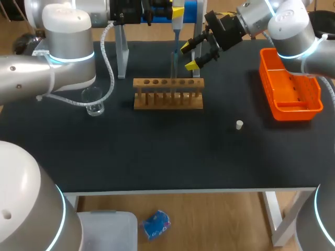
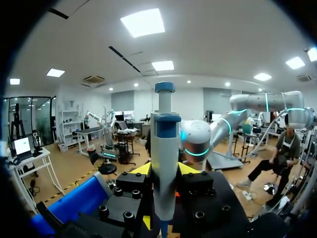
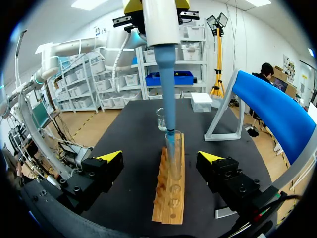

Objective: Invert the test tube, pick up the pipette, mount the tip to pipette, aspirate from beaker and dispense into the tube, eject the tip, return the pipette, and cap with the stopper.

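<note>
Our black table (image 1: 157,151) fills the middle of the head view. There is open cloth across its lower half, and the orange bin (image 1: 290,89) sits by the right edge. The wooden rack (image 1: 167,94) lies crosswise at upper centre.

Our left gripper (image 2: 165,173) is clamped on the pipette (image 1: 178,15), which hangs upright at top centre. Its blue tip (image 3: 168,99) reaches down into the mouth of the test tube (image 3: 173,153), which stands in the rack.

Our right gripper (image 1: 191,56) sits just right of the tube with its fingers spread wide, touching nothing.

We judge that dispensing is under way. The exit should run straight up along the tube's axis before any sideways travel.

The beaker (image 1: 94,101) waits at left, and the stopper (image 1: 239,124) lies right of centre, nearer our right arm.
</note>
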`<state>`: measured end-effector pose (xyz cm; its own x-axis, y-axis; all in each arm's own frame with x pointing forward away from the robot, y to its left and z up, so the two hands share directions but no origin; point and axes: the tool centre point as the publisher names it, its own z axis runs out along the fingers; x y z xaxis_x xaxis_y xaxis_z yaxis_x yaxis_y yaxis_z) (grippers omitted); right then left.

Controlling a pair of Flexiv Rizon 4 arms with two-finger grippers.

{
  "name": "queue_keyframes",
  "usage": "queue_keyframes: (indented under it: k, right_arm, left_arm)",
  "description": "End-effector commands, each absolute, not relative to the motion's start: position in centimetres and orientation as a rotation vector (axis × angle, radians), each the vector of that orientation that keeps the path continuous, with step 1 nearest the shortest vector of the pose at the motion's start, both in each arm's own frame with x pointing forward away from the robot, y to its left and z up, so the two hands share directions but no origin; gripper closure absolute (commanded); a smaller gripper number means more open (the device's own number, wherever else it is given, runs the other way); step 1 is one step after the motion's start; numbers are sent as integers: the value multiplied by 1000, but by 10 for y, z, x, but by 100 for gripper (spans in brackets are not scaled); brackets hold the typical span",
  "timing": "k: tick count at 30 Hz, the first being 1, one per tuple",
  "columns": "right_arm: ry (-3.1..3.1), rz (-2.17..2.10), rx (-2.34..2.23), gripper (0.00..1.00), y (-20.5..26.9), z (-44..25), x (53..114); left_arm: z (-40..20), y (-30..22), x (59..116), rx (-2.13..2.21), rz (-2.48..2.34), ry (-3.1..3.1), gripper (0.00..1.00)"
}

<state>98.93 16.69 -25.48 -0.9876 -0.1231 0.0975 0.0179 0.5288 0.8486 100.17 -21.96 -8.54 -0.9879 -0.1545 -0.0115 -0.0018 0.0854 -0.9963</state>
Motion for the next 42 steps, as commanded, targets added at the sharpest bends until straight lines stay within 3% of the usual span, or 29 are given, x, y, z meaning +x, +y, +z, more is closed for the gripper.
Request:
queue_keyframes:
  k: [1, 42]
  right_arm:
    - [-2617, -1448, 93, 0, 167, -254, 990]
    - [-2617, -1448, 93, 0, 167, -254, 990]
  left_arm:
    - [-87, -220, 1005, -157, -2051, 2228, 100]
    - [-99, -219, 1007, -223, -2079, 2220, 100]
